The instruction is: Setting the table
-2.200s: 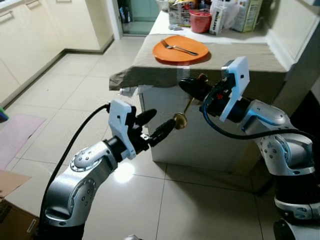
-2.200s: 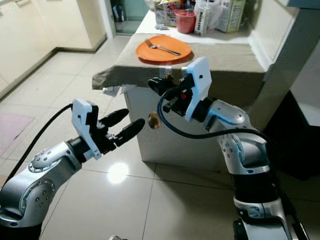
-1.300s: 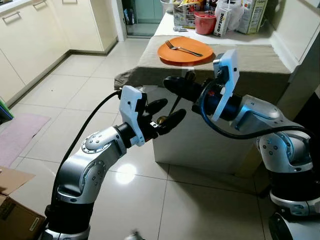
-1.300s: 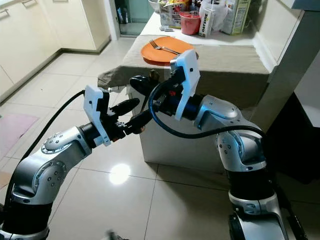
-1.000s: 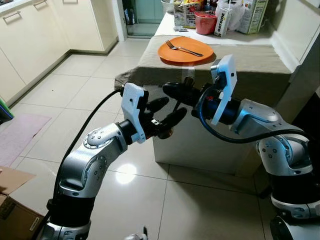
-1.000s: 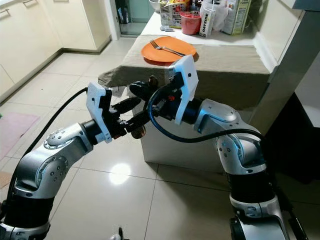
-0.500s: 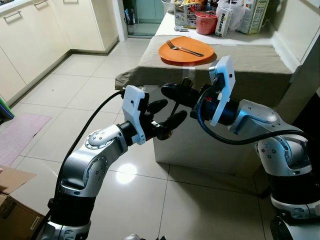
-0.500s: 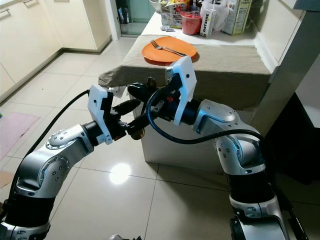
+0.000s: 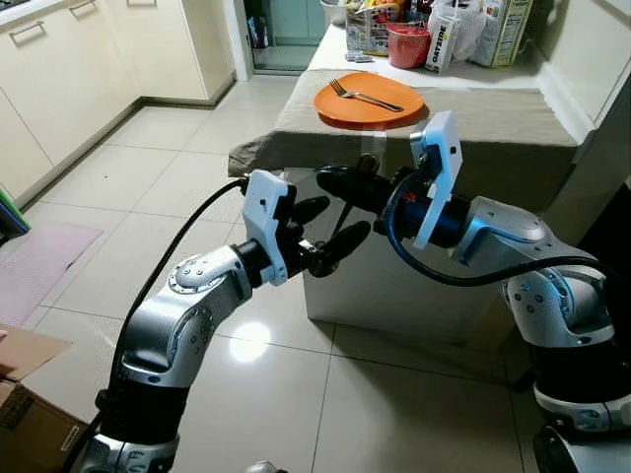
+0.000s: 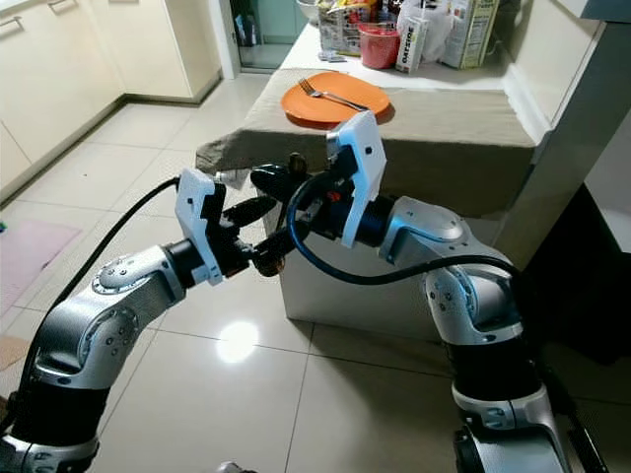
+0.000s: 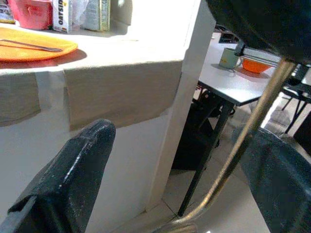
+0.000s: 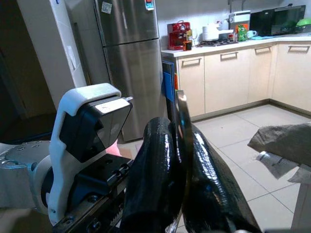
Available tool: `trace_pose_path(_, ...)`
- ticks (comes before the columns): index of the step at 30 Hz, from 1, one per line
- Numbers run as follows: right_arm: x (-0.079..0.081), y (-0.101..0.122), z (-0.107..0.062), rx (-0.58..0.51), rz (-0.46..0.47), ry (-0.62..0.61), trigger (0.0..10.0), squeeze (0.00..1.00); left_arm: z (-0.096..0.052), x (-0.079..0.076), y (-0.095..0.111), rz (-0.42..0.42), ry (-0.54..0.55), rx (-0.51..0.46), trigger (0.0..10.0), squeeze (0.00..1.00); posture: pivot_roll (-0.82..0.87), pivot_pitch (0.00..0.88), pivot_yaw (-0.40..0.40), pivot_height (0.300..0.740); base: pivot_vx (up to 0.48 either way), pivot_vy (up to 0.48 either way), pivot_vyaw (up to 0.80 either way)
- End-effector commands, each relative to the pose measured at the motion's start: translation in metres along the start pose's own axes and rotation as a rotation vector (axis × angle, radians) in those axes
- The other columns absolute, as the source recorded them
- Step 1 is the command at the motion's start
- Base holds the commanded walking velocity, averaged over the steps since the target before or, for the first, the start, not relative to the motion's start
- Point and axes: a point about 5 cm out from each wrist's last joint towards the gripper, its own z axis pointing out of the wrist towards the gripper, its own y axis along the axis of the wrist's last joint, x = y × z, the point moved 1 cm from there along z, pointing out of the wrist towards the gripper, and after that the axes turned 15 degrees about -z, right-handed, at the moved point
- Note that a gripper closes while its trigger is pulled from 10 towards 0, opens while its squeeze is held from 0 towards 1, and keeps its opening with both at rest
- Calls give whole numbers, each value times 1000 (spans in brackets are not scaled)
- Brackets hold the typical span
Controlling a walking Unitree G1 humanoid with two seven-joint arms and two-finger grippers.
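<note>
Spoon: we see a brass-coloured spoon [image 9: 347, 215] held in the air in front of the table, its handle pinched by our right gripper [image 9: 340, 186], bowl end hanging down.
Left gripper: our left gripper [image 9: 330, 229] has its fingers spread around the spoon's lower part, not closed on it.
Done: an orange plate [image 9: 374, 101] with a fork [image 9: 361, 95] sits on the cloth-covered table [image 9: 493, 120].
Left: we judge the hand-over unfinished; the spoon is not yet on the table.
</note>
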Motion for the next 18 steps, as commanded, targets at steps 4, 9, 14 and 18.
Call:
trace_pose_path(4,2,3,1,-6,-12,18,0,0,0,4,8,5,13,-17,0,0,-171,0,66,740,0,0,0)
trace_pose_path(9,2,4,1,-6,-11,19,0,0,-1,3,10,15,-11,-27,0,0,-171,0,65,740,0,0,0)
trace_pose_path(14,2,3,1,-4,-10,19,0,0,-1,2,11,13,-22,-31,0,0,-170,0,65,740,0,0,0)
trace_pose_path(18,2,2,1,-3,-8,19,0,0,-1,3,10,19,-16,-28,0,0,-170,0,65,740,0,0,0)
